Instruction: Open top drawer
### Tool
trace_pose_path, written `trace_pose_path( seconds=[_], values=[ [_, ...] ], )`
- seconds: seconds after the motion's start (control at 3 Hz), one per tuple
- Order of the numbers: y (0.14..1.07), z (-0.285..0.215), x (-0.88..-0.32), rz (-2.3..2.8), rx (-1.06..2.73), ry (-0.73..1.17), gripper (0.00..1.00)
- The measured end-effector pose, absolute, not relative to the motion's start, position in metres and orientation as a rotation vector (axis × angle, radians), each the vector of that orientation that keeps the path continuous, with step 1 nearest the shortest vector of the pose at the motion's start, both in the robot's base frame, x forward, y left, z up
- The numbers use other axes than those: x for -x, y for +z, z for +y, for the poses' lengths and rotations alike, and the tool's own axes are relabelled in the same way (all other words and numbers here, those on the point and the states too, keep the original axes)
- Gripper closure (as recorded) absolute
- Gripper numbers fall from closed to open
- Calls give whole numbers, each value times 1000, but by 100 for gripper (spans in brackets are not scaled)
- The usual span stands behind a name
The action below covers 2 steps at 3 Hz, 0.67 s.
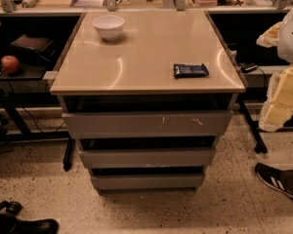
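Note:
The top drawer (147,124) is the widest grey front, just under the beige tabletop (146,77), with pale scuff marks right of its centre. A dark gap runs between the front and the tabletop edge. Two narrower grey drawer fronts (147,158) sit below it. My gripper (12,218) seems to be the pale yellow shape at the right edge, higher than the tabletop. It is well right of and above the drawers and touches nothing on the cabinet.
A white bowl (108,27) and a dark blue snack packet (190,70) lie on the tabletop. An apple (10,63) rests on a low shelf at left. A person's shoe (278,179) stands at bottom right, with my yellow gripper above it.

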<state>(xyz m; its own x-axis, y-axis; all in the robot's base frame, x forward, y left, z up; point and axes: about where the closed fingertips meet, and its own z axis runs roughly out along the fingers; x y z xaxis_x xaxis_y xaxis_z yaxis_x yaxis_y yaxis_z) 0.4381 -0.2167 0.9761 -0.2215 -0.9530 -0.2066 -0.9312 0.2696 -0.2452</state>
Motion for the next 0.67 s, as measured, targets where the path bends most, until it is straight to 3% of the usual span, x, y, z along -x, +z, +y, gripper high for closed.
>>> trace_pose_path(
  seconds=[0.67],
  values=[
    [964, -214, -441, 2217, 1729, -92, 0]
  ],
)
